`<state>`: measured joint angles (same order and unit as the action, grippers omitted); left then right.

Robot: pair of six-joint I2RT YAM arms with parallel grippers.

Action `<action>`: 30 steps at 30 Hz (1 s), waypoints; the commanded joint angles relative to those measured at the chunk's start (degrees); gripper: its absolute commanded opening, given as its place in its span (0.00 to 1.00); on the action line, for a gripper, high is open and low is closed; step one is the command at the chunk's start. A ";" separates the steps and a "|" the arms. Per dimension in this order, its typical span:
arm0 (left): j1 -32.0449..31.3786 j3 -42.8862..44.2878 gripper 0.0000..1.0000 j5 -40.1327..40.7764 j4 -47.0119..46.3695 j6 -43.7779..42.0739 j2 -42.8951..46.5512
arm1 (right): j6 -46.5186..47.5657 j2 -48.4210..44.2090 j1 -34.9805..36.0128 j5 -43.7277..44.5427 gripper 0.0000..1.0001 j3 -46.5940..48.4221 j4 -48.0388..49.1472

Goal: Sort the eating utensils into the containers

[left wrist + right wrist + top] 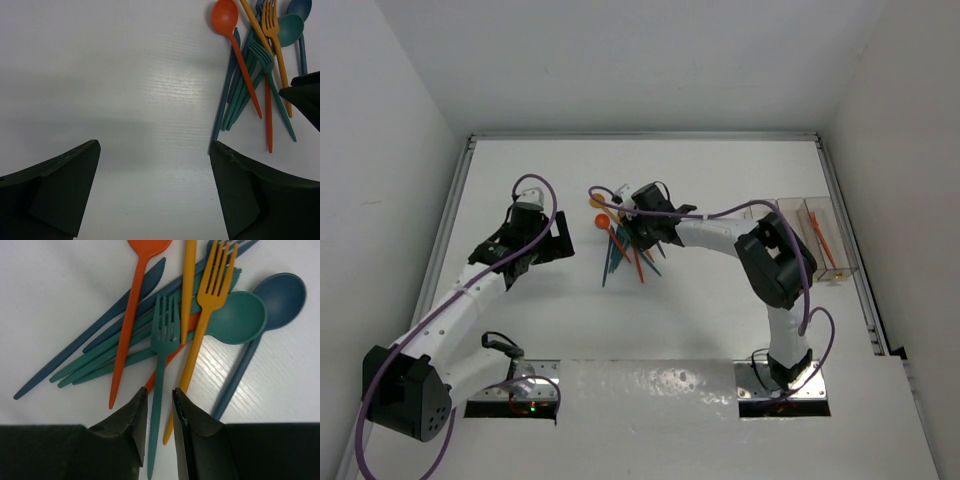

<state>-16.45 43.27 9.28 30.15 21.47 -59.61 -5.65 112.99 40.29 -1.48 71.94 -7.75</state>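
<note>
Looking down on a white table (720,170) boxed in by white walls (640,60). Starting at the near edge, well short of the utensil pile (625,245), with two metal base plates (515,392), one under each arm. Following the left arm (450,310) up toward the pile's left side and the right arm (775,270) bending in toward its right side, purple cable (535,185) looping along both. Holding the left gripper (154,145) spread wide over bare table just left of the pile, gripping nothing, its dark fingers (65,190) standing well apart. Hanging the right gripper (159,391) low over the pile's right side, jaws standing narrow, with the handle of a teal fork (161,365) running between the fingertips; not managing to tell real pad contact from a near miss. Counting in the pile itself, all resting on the table and crossing one another: an orange spoon (132,315) lying over a blue knife (100,335), a yellow-orange fork (210,290) just beside the teal fork, a teal spoon (235,317) partly under that yellow-orange fork, a blue spoon (280,297), plus several teal handles underneath. Spotting the clear containers (792,205) well to the right of the pile and about level with it, joined in a row, partly hidden behind the right arm, and carrying an orange utensil (823,240) in the bin farthest from the pile. Ending beyond the pile at bare table running up to the back wall.
</note>
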 commanded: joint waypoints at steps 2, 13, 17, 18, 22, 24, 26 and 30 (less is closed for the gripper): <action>0.01 0.33 0.90 0.74 -1.41 -0.82 0.38 | -0.15 2.58 0.84 -2.04 0.26 3.20 0.89; 0.01 0.33 0.90 -0.14 -1.85 -1.00 0.55 | 0.55 2.94 1.19 -1.43 0.25 1.27 0.19; 0.01 0.33 0.90 -0.49 -2.20 -1.08 0.29 | 1.17 2.50 1.19 -1.51 0.25 0.13 0.36; 0.01 0.33 0.90 -0.58 -2.20 -1.08 0.38 | 1.43 1.98 1.19 -1.60 0.25 -0.13 0.63; 0.10 0.33 0.90 -0.84 -2.29 -1.17 0.20 | 2.31 1.36 1.19 -1.86 0.25 -0.84 0.10; 0.01 0.33 0.90 -1.19 -2.29 -1.17 0.20 | 2.83 1.18 1.10 -2.13 0.25 -1.01 -0.07; 0.01 0.33 0.90 -1.45 -2.47 -1.26 0.02 | 2.93 0.48 1.19 -3.35 0.26 -1.19 0.10; 0.01 0.33 0.90 -1.89 -2.55 -1.26 -0.24 | 2.66 -0.84 1.19 -4.68 0.29 -1.28 0.37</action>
<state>-16.45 43.27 8.23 29.76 21.06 -59.90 -3.64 115.83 41.08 -3.97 70.76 -8.71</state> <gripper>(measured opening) 0.895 0.291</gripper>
